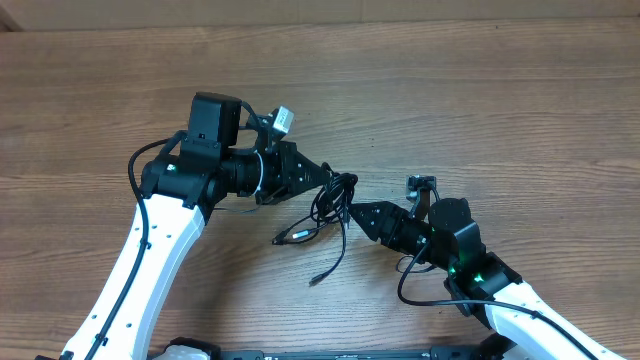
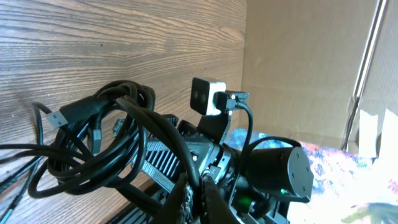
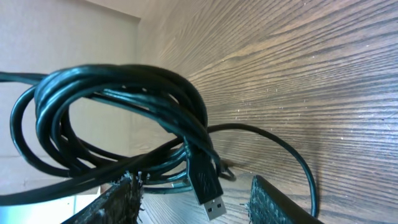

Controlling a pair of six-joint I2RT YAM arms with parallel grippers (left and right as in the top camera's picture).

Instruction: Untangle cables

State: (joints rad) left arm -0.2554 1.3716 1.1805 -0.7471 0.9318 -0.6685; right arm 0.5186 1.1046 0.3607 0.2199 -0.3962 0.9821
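Observation:
The black cables [image 1: 335, 197] hang in one tangled bundle above the middle of the table, between my two grippers. One plug end [image 1: 291, 237] and another loose end [image 1: 316, 279] trail toward the front. My left gripper [image 1: 328, 176] is shut on a strand at the bundle's top left. In the left wrist view its fingers [image 2: 186, 200] pinch that strand, and the loops [image 2: 106, 143] hang in front. My right gripper [image 1: 355, 212] is at the bundle's right side. It stands open, with a USB plug [image 3: 210, 190] hanging between its fingers [image 3: 277, 202] and touching neither. The coil [image 3: 124, 112] is just beyond.
The wooden table [image 1: 500, 110] stretches all round. A cardboard wall [image 1: 300, 12] runs along the far edge. Both arms meet near the middle, and the right arm's wrist and camera [image 2: 208, 96] stand close behind the bundle in the left wrist view.

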